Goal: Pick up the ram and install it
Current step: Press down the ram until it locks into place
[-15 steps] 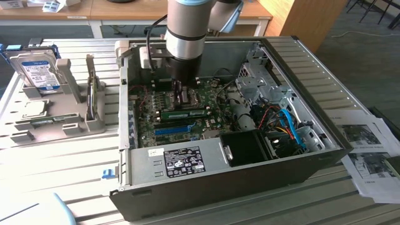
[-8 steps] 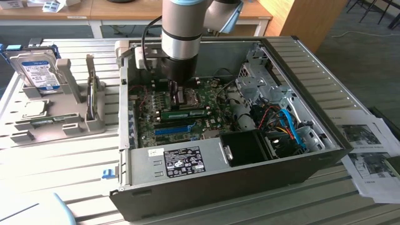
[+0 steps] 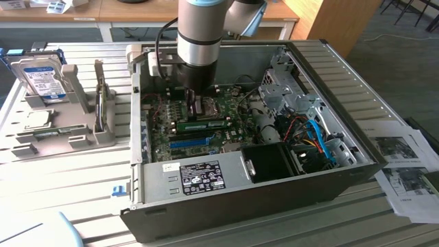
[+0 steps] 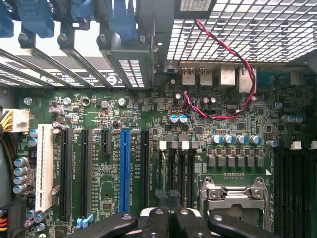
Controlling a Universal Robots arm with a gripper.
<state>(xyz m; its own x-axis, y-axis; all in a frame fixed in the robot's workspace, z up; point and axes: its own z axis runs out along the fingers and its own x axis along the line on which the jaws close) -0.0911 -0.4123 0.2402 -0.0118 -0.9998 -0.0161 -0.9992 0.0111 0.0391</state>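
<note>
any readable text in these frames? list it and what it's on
Nothing reads clearly enough to quote.
Power supply label: print and symbols, too small.
Hard drive label: blurred.
Printed sheets: too small.
Motherboard silkscreen beside the slots: too small.
Sticker on the case wall: cut off, unreadable.

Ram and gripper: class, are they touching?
Cannot tell. In the exterior view the gripper hangs close above the ram, but neither contact nor a gap shows plainly.
</note>
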